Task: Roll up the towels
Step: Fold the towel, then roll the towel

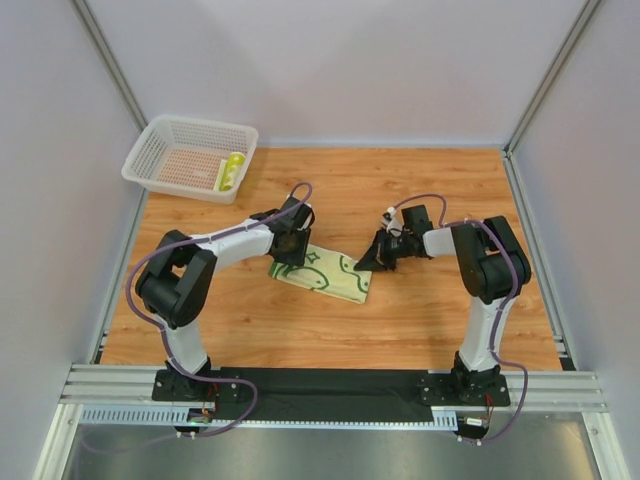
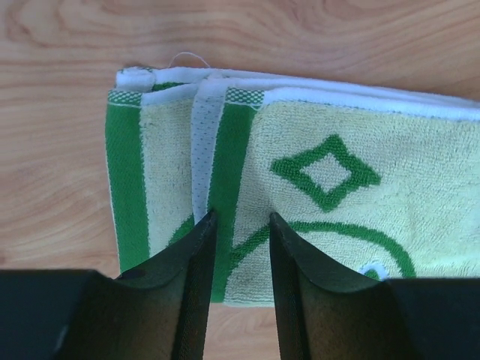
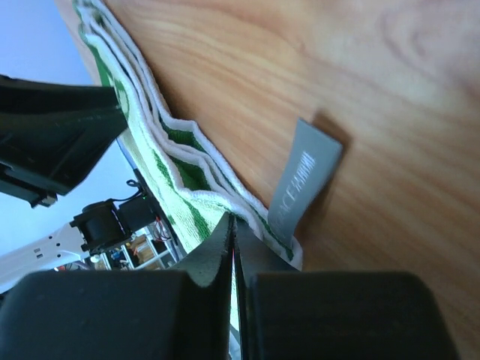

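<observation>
A grey tag [image 3: 304, 180] on the towel [image 3: 184, 206] edge carries printed lettering, too blurred to read.

The left arm [image 1: 222, 243] and right arm [image 1: 490, 265] reach forward and inward. The left gripper [image 2: 240, 217] points down, jaws slightly apart. The right gripper [image 3: 233, 220] sits low, tilted, jaws pressed together

Towel [image 1: 322, 271] on table [image 1: 430, 320] centre; basket [image 1: 190, 157] in far-left corner.

Bright, even light; soft shadows on the desk [image 1: 420, 310] (darkest just ahead of the right tool [image 3: 234, 225], beside the grey label [image 3: 304, 176]); the tool itself slightly blurred
</observation>
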`<control>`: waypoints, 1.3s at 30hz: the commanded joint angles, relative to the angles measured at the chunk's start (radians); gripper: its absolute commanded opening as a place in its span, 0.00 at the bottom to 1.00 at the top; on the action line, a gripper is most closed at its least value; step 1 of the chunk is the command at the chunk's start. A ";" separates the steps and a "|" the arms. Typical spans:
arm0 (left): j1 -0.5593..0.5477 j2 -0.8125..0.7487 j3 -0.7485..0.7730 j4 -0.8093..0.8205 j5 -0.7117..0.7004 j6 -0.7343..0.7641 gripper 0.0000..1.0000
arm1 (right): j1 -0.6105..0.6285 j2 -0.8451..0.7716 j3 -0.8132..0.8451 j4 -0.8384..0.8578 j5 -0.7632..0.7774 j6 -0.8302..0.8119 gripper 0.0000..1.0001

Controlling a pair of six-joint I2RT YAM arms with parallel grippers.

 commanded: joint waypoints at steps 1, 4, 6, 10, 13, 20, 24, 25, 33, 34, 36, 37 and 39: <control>-0.002 0.027 0.077 -0.007 -0.052 0.054 0.41 | 0.008 -0.027 -0.059 -0.001 0.059 -0.010 0.00; -0.028 -0.019 0.114 -0.046 -0.125 0.066 0.42 | 0.008 -0.110 -0.017 -0.081 0.079 -0.030 0.05; -0.053 -0.058 0.146 -0.113 -0.188 0.079 0.43 | 0.008 -0.193 0.011 -0.156 0.116 -0.050 0.26; -0.126 -0.110 0.227 -0.224 -0.323 0.079 0.44 | 0.007 -0.341 0.071 -0.292 0.200 -0.074 0.53; -0.200 -0.156 0.238 -0.248 -0.377 0.086 0.45 | 0.008 -0.466 0.109 -0.410 0.318 -0.100 0.61; -0.463 -0.112 0.270 -0.253 -0.426 0.099 0.43 | -0.034 -0.673 0.117 -0.667 0.741 -0.119 0.64; -0.551 0.006 0.316 -0.241 -0.409 0.045 0.43 | -0.079 -0.729 0.094 -0.768 0.825 -0.120 0.66; -0.564 0.029 0.348 -0.242 -0.403 0.039 0.44 | -0.093 -0.741 0.087 -0.773 0.823 -0.122 0.66; -0.613 0.175 0.447 -0.239 -0.360 0.014 0.56 | -0.108 -0.818 0.016 -0.808 0.819 -0.142 0.66; -0.613 0.181 0.457 -0.242 -0.356 0.013 0.56 | -0.108 -0.827 0.011 -0.810 0.817 -0.143 0.66; -0.613 0.206 0.465 -0.253 -0.356 0.007 0.56 | -0.110 -0.830 0.004 -0.808 0.816 -0.143 0.66; -0.614 0.214 0.470 -0.255 -0.351 0.004 0.56 | -0.110 -0.828 0.002 -0.806 0.813 -0.143 0.66; -0.614 0.234 0.470 -0.252 -0.345 0.002 0.54 | -0.110 -0.822 0.002 -0.803 0.808 -0.143 0.66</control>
